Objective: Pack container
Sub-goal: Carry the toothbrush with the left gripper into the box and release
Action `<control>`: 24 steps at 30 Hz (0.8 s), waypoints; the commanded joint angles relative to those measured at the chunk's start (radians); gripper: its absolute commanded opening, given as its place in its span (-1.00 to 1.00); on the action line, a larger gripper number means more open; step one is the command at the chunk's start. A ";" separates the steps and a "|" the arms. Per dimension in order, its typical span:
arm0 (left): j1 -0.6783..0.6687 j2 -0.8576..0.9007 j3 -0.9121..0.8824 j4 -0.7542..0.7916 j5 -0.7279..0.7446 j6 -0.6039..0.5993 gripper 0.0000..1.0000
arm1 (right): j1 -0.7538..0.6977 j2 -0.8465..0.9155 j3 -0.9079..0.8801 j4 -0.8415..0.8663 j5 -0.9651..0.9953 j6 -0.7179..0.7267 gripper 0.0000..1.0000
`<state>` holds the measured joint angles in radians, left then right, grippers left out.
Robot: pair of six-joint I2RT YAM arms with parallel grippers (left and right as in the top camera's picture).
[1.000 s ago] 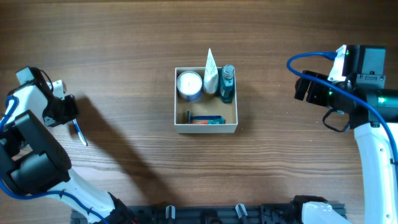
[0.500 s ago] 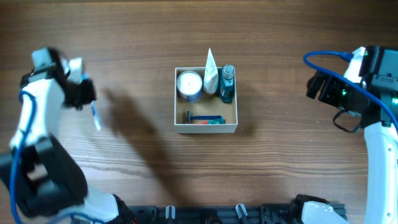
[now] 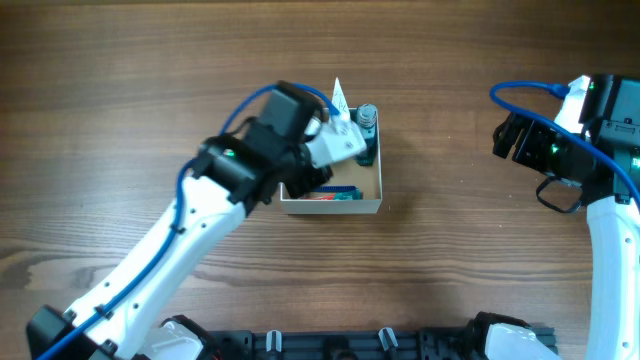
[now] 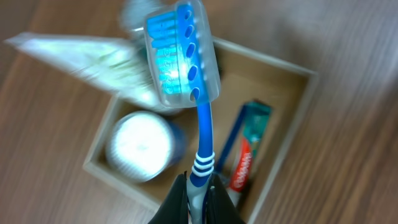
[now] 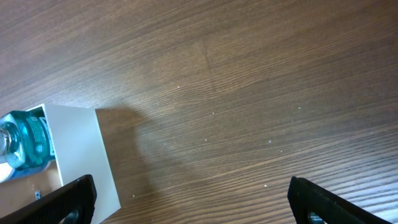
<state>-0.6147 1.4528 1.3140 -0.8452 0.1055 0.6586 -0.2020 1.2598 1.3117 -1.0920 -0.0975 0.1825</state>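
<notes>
The container [image 3: 376,204] is a square white-walled box with a tan inside at the table's middle. It holds a white-lidded jar [image 4: 140,146], a white tube [image 3: 338,95], a blue bottle [image 3: 367,120] and a red and teal toothpaste [image 3: 335,195]. My left arm [image 3: 285,150] reaches over the box and hides its left half from overhead. My left gripper [image 4: 199,193] is shut on the handle of a blue toothbrush [image 4: 202,134], whose capped head [image 4: 180,53] hangs above the box. My right gripper [image 5: 196,205] is open and empty over bare table right of the container wall [image 5: 81,149].
The right arm [image 3: 560,150] with its blue cable stands at the far right edge. Wood-grain table [image 3: 150,80] surrounds the box on all sides. A black rail runs along the front edge [image 3: 380,340].
My left arm has swung from the far left of the table to over the container, carrying the toothbrush. The right arm has drawn slightly rightward and then held still.
</notes>
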 commanded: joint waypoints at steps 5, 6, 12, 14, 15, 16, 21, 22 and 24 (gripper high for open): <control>-0.038 0.113 0.000 0.000 -0.009 0.100 -0.92 | -0.003 0.014 0.003 0.002 -0.016 0.010 0.99; -0.038 0.133 0.000 0.003 -0.009 0.122 -0.92 | -0.003 0.014 0.003 0.002 -0.015 0.011 0.99; -0.038 0.217 0.000 0.029 -0.010 0.150 -0.92 | -0.003 0.014 0.003 -0.001 -0.016 0.011 1.00; -0.038 0.229 0.000 0.033 -0.009 0.150 -0.92 | -0.003 0.014 0.003 -0.001 -0.016 0.011 1.00; -0.038 0.230 0.000 0.035 -0.009 0.154 -0.92 | -0.003 0.014 0.003 -0.001 -0.016 0.011 0.99; -0.040 0.230 0.000 0.037 -0.010 0.154 -0.92 | -0.003 0.014 0.003 -0.001 -0.016 0.011 0.99; -0.051 0.229 0.001 0.064 -0.013 0.176 -0.92 | -0.003 0.014 0.003 -0.001 -0.016 0.011 0.99; -0.054 0.229 0.001 0.074 -0.013 0.176 -0.92 | -0.003 0.014 0.003 -0.001 -0.016 0.010 0.99; -0.058 0.229 0.001 0.084 -0.013 0.176 -0.92 | -0.003 0.014 0.003 -0.001 -0.016 0.011 1.00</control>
<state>-0.6567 1.6764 1.3140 -0.7765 0.0940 0.8062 -0.2020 1.2598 1.3117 -1.0924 -0.1013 0.1825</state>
